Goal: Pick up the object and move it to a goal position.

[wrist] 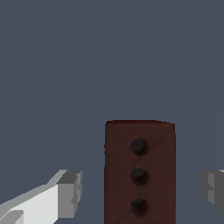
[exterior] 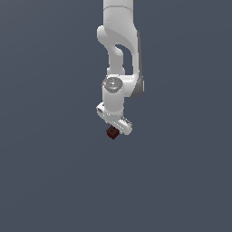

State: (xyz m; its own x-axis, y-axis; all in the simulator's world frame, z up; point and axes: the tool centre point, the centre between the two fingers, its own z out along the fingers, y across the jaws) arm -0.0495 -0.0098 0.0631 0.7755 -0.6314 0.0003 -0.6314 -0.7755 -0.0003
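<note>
The object (exterior: 112,132) is a tiny dark red-brown block directly under the white hand of the arm in the exterior view. In the wrist view the object (wrist: 140,170) fills the space between my fingers and shows three dark spots in a row on its face. My gripper (wrist: 141,188) is open and straddles it. One grey fingertip (wrist: 72,192) and the other fingertip (wrist: 213,186) each stand a small gap away from the block's sides. In the exterior view the gripper (exterior: 114,129) hides the block's upper part.
A plain dark blue-grey surface (exterior: 54,172) fills the surroundings in both views. The white arm (exterior: 118,41) comes down from the top of the exterior view. No other objects or marker show.
</note>
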